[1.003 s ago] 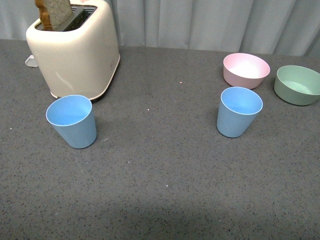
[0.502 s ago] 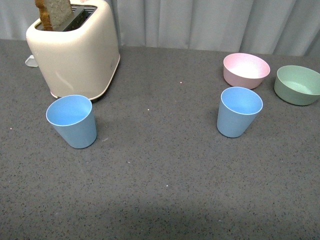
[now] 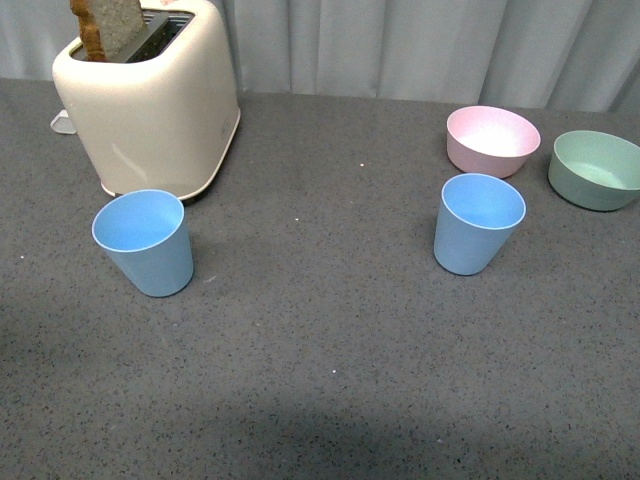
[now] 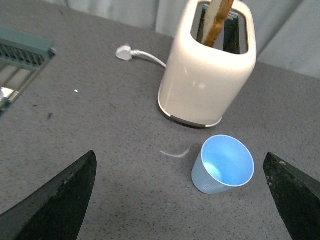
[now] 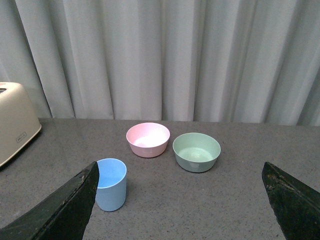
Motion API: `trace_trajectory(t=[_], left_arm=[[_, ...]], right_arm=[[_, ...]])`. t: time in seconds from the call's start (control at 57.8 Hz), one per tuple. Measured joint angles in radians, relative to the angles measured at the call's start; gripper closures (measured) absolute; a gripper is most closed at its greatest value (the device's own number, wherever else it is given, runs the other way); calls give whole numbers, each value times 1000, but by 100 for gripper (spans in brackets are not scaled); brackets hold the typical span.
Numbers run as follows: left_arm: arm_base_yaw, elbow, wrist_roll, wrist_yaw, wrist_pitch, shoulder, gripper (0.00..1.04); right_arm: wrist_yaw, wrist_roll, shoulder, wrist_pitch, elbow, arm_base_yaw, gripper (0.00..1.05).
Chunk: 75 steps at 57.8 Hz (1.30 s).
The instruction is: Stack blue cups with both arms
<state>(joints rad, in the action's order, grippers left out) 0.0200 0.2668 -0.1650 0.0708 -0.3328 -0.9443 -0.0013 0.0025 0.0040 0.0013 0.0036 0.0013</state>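
Note:
Two light-blue cups stand upright and apart on the grey table. One blue cup [image 3: 146, 241] sits at the left, just in front of the toaster; the left wrist view shows it [image 4: 223, 164] empty. The other blue cup [image 3: 477, 223] stands at the right, in front of the pink bowl, and shows again in the right wrist view [image 5: 111, 184]. Neither arm appears in the front view. My left gripper [image 4: 182, 200] is open, above the table, with the left cup ahead between its fingers' line. My right gripper [image 5: 182, 205] is open too, well back from the right cup.
A cream toaster [image 3: 150, 95] with a bread slice [image 3: 108, 25] stands at the back left, its plug and cord [image 4: 135, 53] behind it. A pink bowl [image 3: 492, 139] and a green bowl [image 3: 595, 168] sit at the back right. A grey curtain [image 5: 165, 55] hangs behind the table.

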Motion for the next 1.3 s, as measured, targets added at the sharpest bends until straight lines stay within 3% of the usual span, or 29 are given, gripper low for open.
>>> trace_trajectory(t=[0.329, 0.675, 0.986, 1.194, 1.298], left_arm=[[-42, 317, -61, -156, 27, -560, 7], [-54, 510, -125, -190, 177, -837, 7], [-73, 581, -161, -159, 279, -949, 7], [-82, 607, -176, -160, 294, -963, 36], [-90, 612, -189, -169, 307, -967, 56]], right_arm=[[0, 0, 0, 0, 0, 0, 10], [0, 0, 0, 0, 0, 0, 10], [0, 0, 0, 0, 0, 0, 10], [0, 0, 0, 0, 0, 0, 10], [0, 0, 0, 0, 0, 0, 10]])
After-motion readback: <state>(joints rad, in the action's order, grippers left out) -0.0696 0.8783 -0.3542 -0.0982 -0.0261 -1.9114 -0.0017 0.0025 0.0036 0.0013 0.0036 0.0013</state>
